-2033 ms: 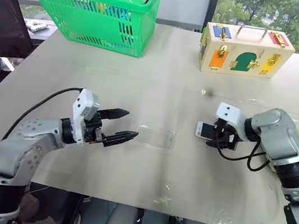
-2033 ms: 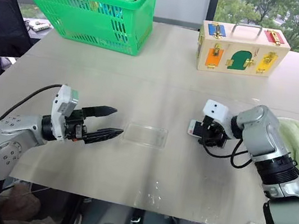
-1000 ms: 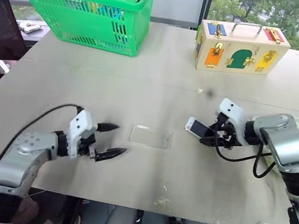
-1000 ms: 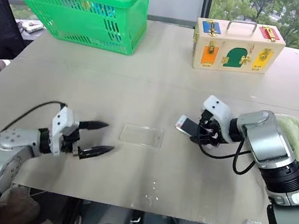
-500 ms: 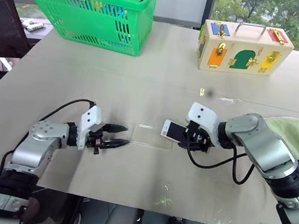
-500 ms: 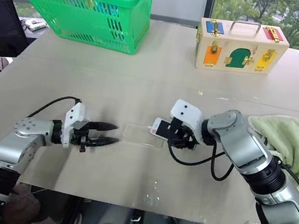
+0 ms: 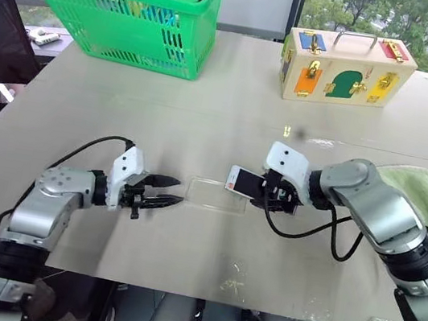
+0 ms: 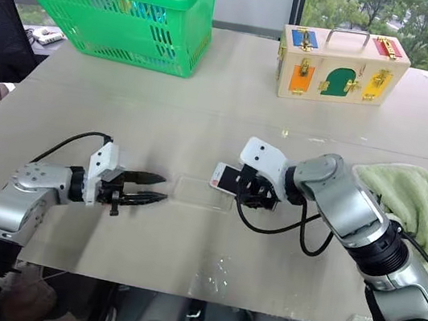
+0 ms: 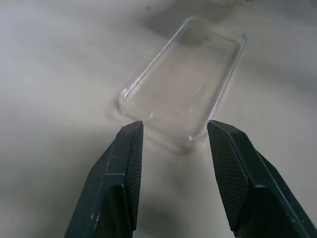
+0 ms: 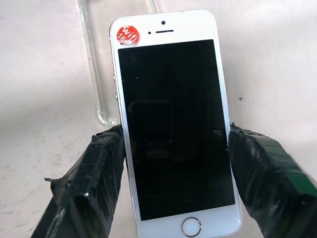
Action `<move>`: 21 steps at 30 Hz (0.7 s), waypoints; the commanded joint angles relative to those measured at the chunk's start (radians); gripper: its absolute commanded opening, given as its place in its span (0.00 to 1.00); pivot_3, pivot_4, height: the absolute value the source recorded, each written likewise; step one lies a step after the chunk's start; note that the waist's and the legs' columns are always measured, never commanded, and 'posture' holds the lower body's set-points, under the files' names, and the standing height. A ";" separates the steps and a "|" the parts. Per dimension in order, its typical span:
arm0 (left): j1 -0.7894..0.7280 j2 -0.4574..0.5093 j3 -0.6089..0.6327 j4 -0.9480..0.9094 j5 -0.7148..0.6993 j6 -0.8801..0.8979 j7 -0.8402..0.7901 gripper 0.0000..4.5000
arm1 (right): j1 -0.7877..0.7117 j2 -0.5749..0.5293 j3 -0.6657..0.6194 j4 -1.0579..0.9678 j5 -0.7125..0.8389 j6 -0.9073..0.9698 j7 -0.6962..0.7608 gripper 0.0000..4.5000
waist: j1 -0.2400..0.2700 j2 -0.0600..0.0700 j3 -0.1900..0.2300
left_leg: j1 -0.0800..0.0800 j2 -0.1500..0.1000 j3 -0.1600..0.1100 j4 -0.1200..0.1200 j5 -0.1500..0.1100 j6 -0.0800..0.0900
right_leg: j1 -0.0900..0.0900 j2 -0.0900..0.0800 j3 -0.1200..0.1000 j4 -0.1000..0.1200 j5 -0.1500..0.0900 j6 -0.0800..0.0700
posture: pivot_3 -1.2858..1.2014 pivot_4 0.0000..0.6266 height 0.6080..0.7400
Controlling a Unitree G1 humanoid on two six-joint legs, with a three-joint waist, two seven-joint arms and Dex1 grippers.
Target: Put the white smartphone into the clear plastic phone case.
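One clear plastic phone case (image 7: 213,194) lies flat on the table (image 7: 203,126), and everything else is placed from it. One white smartphone (image 7: 244,183) is held just off the case's right end, screen up, its free end reaching over that end of the case. In the right wrist view the phone's top edge, with a small red round sticker (image 10: 125,34) at one corner, overlaps the case's short edge. The right gripper (image 7: 273,196) has the phone pinched across its width, one black finger on each long side, jaws spread to the phone's breadth.

At the case's left end sits the left gripper (image 7: 161,195), partly open and holding nothing. Its two fingertips (image 9: 130,148) stand at the near short end of the case; whether they touch its rim cannot be told, though the gap between them is less than the case's width.

Far beyond the case, toward the table's back left, stands one green basket (image 7: 129,29) with a few coloured items inside, too jumbled to count. Beyond the case to the back right is one wooden box (image 7: 347,67) with a metal handle and coloured latched panels. To the right of the case, past the right arm, lies one pale green cloth (image 7: 425,190). Two robot arms in all.
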 commanded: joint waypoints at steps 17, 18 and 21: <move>-0.014 0.030 -0.030 0.033 0.058 -0.003 0.007 0.00 | -0.011 -0.029 -0.011 -0.052 0.019 -0.072 0.001 0.62 | -0.012 0.000 0.000 | 0.001 0.000 0.001 0.000 0.000 0.000 | 0.000 0.000 0.001 0.001 0.000 0.000 | 0.52 0.24 1.00; -0.015 0.026 -0.032 0.031 0.059 -0.001 0.011 0.00 | -0.011 -0.028 -0.011 -0.050 0.020 -0.074 0.000 0.62 | -0.012 0.000 0.000 | 0.002 0.000 0.001 0.000 0.000 0.000 | 0.000 0.000 0.001 0.001 0.000 0.000 | 0.52 0.24 1.00; -0.011 0.024 -0.025 0.023 0.044 0.012 0.013 0.00 | -0.011 -0.029 -0.010 -0.049 0.021 -0.077 0.000 0.62 | -0.012 0.000 0.000 | 0.002 0.000 0.001 0.000 0.000 0.000 | 0.001 0.000 0.001 0.001 0.000 0.000 | 0.52 0.24 1.00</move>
